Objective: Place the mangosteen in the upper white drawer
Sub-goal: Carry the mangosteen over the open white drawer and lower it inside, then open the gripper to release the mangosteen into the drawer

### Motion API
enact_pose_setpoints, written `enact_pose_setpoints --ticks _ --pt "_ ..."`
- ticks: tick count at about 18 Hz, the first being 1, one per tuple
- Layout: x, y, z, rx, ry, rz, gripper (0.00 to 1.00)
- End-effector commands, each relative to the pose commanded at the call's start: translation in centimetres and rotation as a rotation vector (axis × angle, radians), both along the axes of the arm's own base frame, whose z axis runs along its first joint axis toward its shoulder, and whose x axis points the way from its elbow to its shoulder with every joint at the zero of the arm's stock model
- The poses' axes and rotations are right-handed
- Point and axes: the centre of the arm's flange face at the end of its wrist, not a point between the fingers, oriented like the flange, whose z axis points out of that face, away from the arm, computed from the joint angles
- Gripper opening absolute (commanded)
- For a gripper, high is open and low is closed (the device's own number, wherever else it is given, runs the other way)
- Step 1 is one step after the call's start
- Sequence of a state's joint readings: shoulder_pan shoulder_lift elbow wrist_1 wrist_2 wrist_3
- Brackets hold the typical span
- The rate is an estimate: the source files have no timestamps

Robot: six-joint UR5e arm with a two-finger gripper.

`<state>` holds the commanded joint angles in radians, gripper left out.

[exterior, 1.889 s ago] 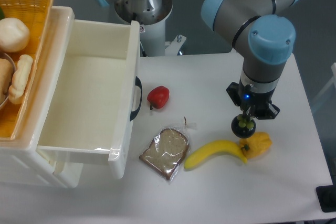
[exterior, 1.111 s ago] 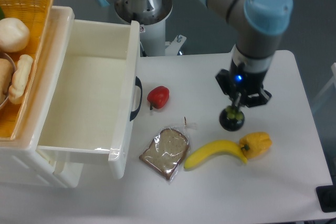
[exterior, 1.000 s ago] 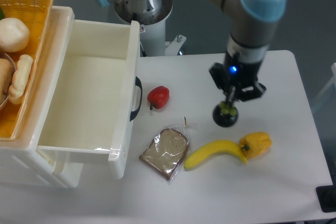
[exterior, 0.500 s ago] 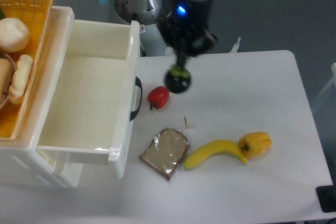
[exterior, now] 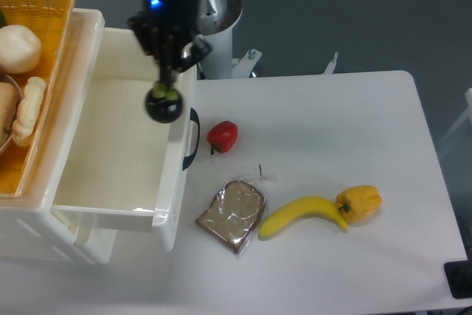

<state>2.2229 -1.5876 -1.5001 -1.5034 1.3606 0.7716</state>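
Hand (exterior: 165, 85) is closed on the green cap of the mangosteen (exterior: 163, 105), which hangs in the air at upper left of frame, over the right inner edge of the open upper white drawer (exterior: 110, 153), just left of its front wall. Drawer's black handle (exterior: 193, 138) faces right. On the white bench (exterior: 332, 123): red pepper (exterior: 223, 136) just right of the handle, bagged bread slice (exterior: 232, 214) lower center, banana (exterior: 302, 216) touching a yellow pepper (exterior: 360, 203) to its right. Orange wicker basket (exterior: 29, 71) with bread rolls (exterior: 18, 49) at far left.
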Motion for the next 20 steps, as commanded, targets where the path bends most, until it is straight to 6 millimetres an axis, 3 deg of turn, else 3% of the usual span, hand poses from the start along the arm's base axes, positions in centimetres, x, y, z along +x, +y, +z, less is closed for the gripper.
enact_pose_setpoints --ticks 5,10,14,15,16,17,20 --pt "0.5 3.3 -5.3 -0.05 -0.032 -0.049 0.0" --pt "0.2 5.1 -7.9 -0.055 -0.031 -0.101 0.03" --pt "0.6 5.5 -8.5 -0.056 -0.045 -0.13 0.48" --pt "0.7 5.5 -8.4 -0.055 -0.044 -0.133 0.54" --pt "0.6 5.5 -8.4 -0.05 -0.048 -0.132 0.72" --pt "0.6 5.6 -8.2 -0.034 -0.062 -0.136 0.97" --pt "0.3 5.5 -7.4 0.014 -0.098 -0.131 0.99"
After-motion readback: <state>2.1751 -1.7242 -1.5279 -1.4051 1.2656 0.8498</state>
